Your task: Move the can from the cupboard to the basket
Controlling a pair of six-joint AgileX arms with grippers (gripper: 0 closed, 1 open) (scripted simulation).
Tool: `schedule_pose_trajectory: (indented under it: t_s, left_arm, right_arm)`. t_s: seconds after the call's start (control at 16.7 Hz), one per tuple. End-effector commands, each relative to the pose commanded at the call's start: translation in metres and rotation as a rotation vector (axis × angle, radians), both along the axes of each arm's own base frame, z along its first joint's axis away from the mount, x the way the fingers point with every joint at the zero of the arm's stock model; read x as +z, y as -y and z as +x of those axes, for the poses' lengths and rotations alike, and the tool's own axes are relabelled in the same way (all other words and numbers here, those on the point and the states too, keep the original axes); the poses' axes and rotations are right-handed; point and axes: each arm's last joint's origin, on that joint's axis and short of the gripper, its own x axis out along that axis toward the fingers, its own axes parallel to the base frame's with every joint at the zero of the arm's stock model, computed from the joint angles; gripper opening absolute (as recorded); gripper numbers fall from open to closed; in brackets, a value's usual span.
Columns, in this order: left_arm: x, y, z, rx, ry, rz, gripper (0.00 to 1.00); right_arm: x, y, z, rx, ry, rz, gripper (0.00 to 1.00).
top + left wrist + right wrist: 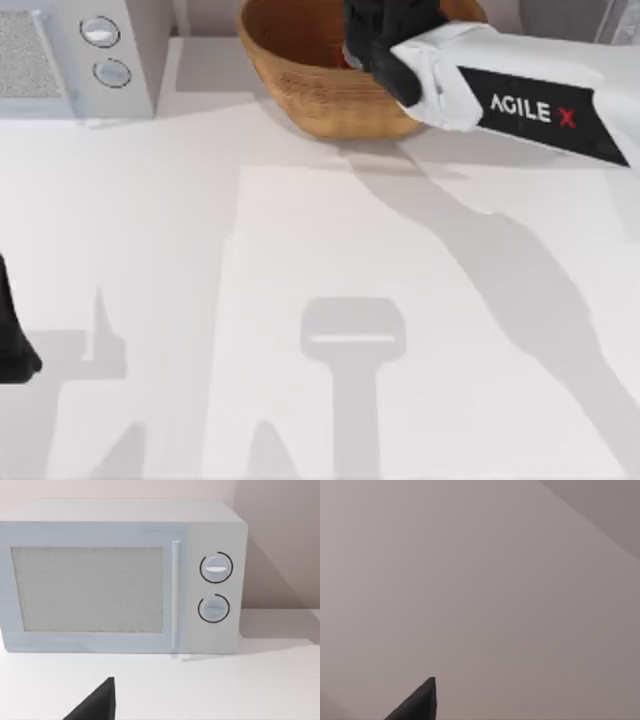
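Right arm (520, 95) reaches over the basket (300, 85) at the table's (300, 300) far edge, right gripper (375, 35) down inside it. A red sliver of the can (343, 58) shows beside the gripper; can't tell the finger state. Left arm (12, 340) parked at the left edge, facing the microwave (120, 575).
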Motion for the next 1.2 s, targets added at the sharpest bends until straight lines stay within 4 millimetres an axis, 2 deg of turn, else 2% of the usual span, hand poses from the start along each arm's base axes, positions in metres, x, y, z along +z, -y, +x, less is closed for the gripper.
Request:
schedule_pose_trajectory:
  t_s: [0.18, 0.3, 0.42, 0.6, 0.78, 0.84, 0.96, 1.08, 1.2]
  left_arm:
    - [0.000, 0.000, 0.000, 0.000, 0.000, 0.000, 1.00]
    - [0.000, 0.000, 0.000, 0.000, 0.000, 0.000, 1.00]
    - [0.000, 0.000, 0.000, 0.000, 0.000, 0.000, 1.00]
    - [0.000, 0.000, 0.000, 0.000, 0.000, 0.000, 1.00]
    - [0.000, 0.000, 0.000, 0.000, 0.000, 0.000, 1.00]
    - [0.000, 0.000, 0.000, 0.000, 0.000, 0.000, 1.00]
    - [0.000, 0.000, 0.000, 0.000, 0.000, 0.000, 1.00]
    - [0.000, 0.000, 0.000, 0.000, 0.000, 0.000, 1.00]
    - [0.000, 0.000, 0.000, 0.000, 0.000, 0.000, 1.00]
  right_arm:
    - [0.024, 0.019, -0.008, 0.004, 0.010, 0.006, 1.00]
    - [0.048, 0.042, -0.021, 0.005, 0.012, 0.006, 1.00]
    - [0.076, 0.074, -0.042, 0.004, 0.013, 0.004, 1.00]
    - [0.116, 0.133, -0.098, 0.000, 0.021, 0.003, 1.00]
    - [0.136, 0.194, -0.179, -0.005, 0.047, 0.008, 1.00]
    - [0.136, 0.211, -0.209, -0.007, 0.058, 0.009, 1.00]
    - [0.122, 0.240, -0.265, -0.009, 0.080, 0.011, 1.00]
    - [0.091, 0.260, -0.310, -0.010, 0.090, 0.008, 1.00]
    - [0.051, 0.272, -0.340, -0.010, 0.080, 0.002, 1.00]
